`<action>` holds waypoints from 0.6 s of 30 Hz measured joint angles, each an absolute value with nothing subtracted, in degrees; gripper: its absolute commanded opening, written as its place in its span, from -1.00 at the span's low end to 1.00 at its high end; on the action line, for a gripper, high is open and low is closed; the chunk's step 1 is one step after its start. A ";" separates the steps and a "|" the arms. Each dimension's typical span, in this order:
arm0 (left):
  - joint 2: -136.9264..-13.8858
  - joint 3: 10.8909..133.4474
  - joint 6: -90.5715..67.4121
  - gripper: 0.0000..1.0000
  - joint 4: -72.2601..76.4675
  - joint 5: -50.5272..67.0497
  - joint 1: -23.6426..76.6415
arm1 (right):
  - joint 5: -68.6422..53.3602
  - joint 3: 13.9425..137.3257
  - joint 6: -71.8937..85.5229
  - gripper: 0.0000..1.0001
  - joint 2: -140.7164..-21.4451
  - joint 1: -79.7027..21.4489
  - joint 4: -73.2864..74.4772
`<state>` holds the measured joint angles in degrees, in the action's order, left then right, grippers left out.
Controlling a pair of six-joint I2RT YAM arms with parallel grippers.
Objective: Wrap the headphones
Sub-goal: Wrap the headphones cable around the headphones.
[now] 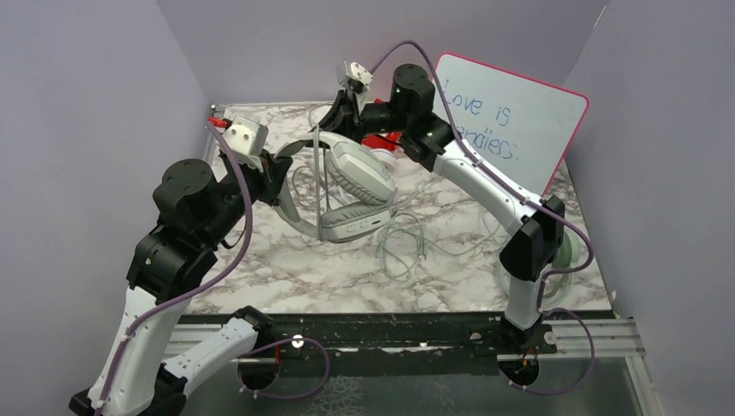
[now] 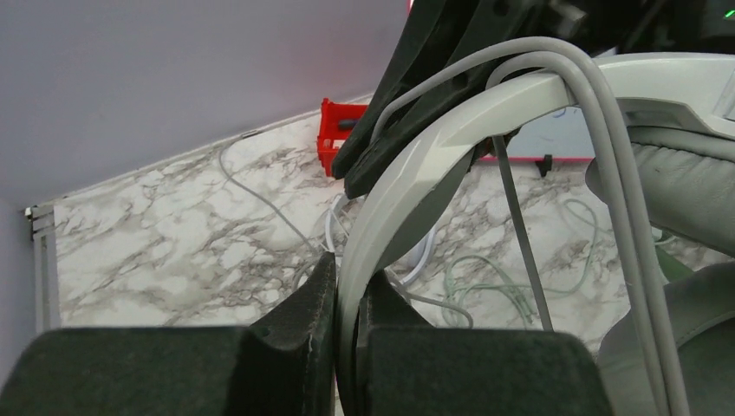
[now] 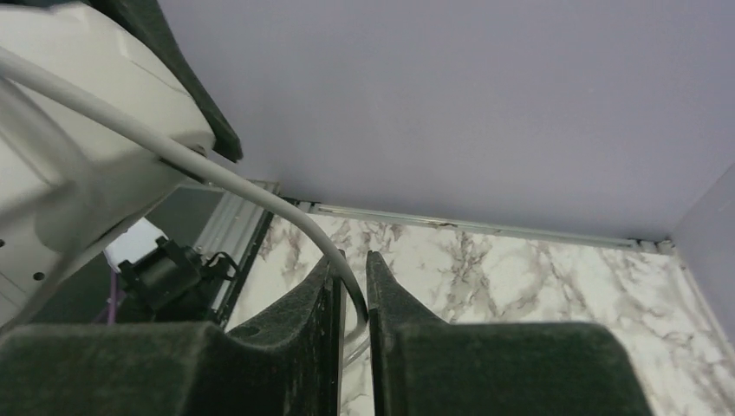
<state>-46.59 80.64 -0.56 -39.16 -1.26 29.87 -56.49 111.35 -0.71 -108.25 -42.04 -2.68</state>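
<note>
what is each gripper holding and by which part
Left gripper clamps the white headphones by the headband. Their cable runs through the right gripper; grip unclear.

Soft even light, faint shadows on table (image 1: 286,277); wrist views dimmer, left hand (image 2: 349,277) blurred up close

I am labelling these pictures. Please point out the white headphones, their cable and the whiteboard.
white headphones (image 1: 357,173), top external view, on the upper ear cup
cable (image 3: 251,192), right wrist view, on its middle stretch
whiteboard (image 1: 520,108), top external view, on its written face
</note>
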 measured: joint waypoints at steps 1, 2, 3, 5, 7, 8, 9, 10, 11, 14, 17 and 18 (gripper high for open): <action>-46.85 81.21 -1.50 -1.00 -39.11 -1.08 29.87 | -56.69 110.72 1.85 -0.59 -108.73 -41.82 -4.58; -47.09 82.04 -2.63 -1.00 -38.96 -0.99 29.87 | -56.80 110.13 4.08 -0.65 -109.23 -41.60 -6.28; -47.22 82.65 -3.38 -1.00 -38.68 -0.89 29.87 | -56.93 109.65 5.87 -0.75 -109.71 -41.52 -7.75; -47.51 84.47 -5.61 -1.00 -38.17 -0.93 30.02 | -57.43 108.49 10.35 -0.81 -111.18 -41.45 -11.16; -48.16 86.21 -7.86 -1.00 -37.52 -1.19 30.02 | -58.24 107.81 13.93 -0.81 -112.49 -41.23 -14.09; -48.47 86.67 -8.51 -1.00 -37.76 -1.56 30.02 | -58.74 107.66 15.86 -0.80 -113.23 -41.19 -16.16; -48.93 87.18 -9.47 -1.00 -38.06 -2.04 30.00 | -58.94 107.61 17.43 -0.79 -113.60 -41.19 -17.87; -49.43 87.64 -10.37 -1.00 -38.02 -2.15 30.00 | -59.02 107.46 18.61 -0.79 -113.78 -41.19 -19.03; -50.02 88.23 -10.50 -1.00 -37.95 -2.13 30.02 | -59.05 106.83 20.49 -0.79 -113.84 -41.19 -20.97; -52.38 90.02 -12.29 -1.00 -37.39 -2.24 30.02 | -59.05 105.78 23.00 -0.78 -113.91 -41.34 -23.75; -54.06 91.33 -13.37 -1.00 -37.34 -2.35 30.02 | -59.05 105.45 25.45 -0.75 -114.59 -41.23 -26.57; -54.52 91.70 -13.74 -1.00 -37.36 -2.37 30.02 | -59.02 105.45 26.20 -0.69 -114.83 -41.23 -27.42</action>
